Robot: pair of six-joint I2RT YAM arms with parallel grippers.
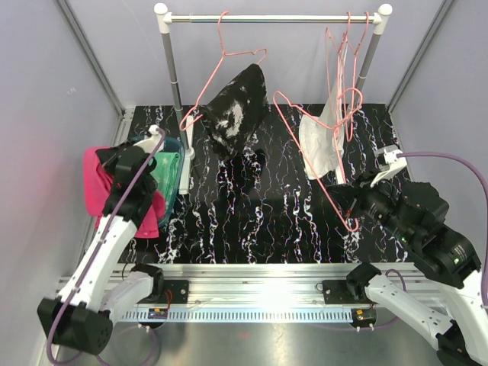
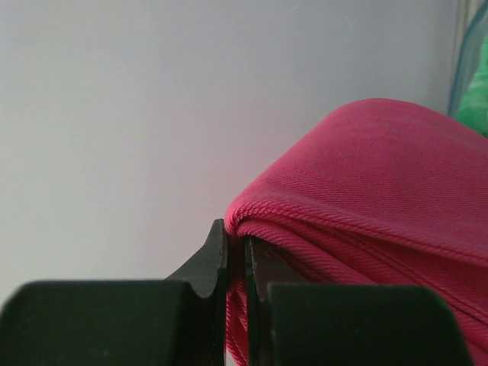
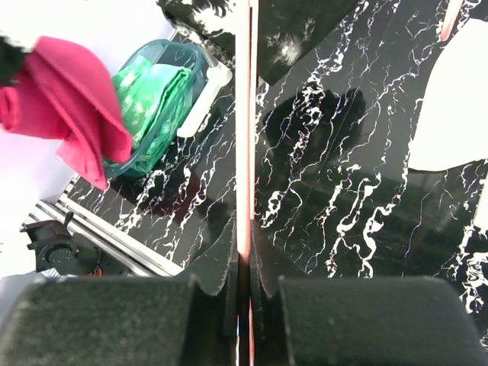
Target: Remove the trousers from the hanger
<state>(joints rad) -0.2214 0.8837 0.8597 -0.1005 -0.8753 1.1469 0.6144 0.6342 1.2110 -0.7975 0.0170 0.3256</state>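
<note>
**Clerk:** Status of the removal?

**Inspector:** Partly done, in my judgement. The green trousers [image 1: 166,174] lie in the bin [image 3: 171,44] at the table's [image 1: 252,221] left side, off any hanger. The magenta trousers [image 1: 95,179] are also off, hanging beside the bin and not yet set down.

**Clerk:** Held by what?

**Inspector:** The left gripper [image 2: 235,244]. Its fingers are pinched tight on a folded edge of the magenta cloth.

**Clerk:** And the third pair?

**Inspector:** Outstanding. The black trousers [image 1: 236,110] remain draped on a pink hanger [image 1: 229,47] hooked over the rail [image 1: 274,17], mid-span.

**Clerk:** The right arm?

**Inspector:** The right gripper [image 3: 242,248] is clamped on the wire of a loose hanger [image 3: 244,137], which slants over the table toward the rail. I see no trousers on that one.

**Clerk:** Anything else on the rail?

**Inspector:** A white cloth [image 1: 320,145] among the hangers at the right end. I cannot tell what garment it is.

**Clerk:** Remaining work?

**Inspector:** Deposit the magenta pair, then free the black pair.
</note>
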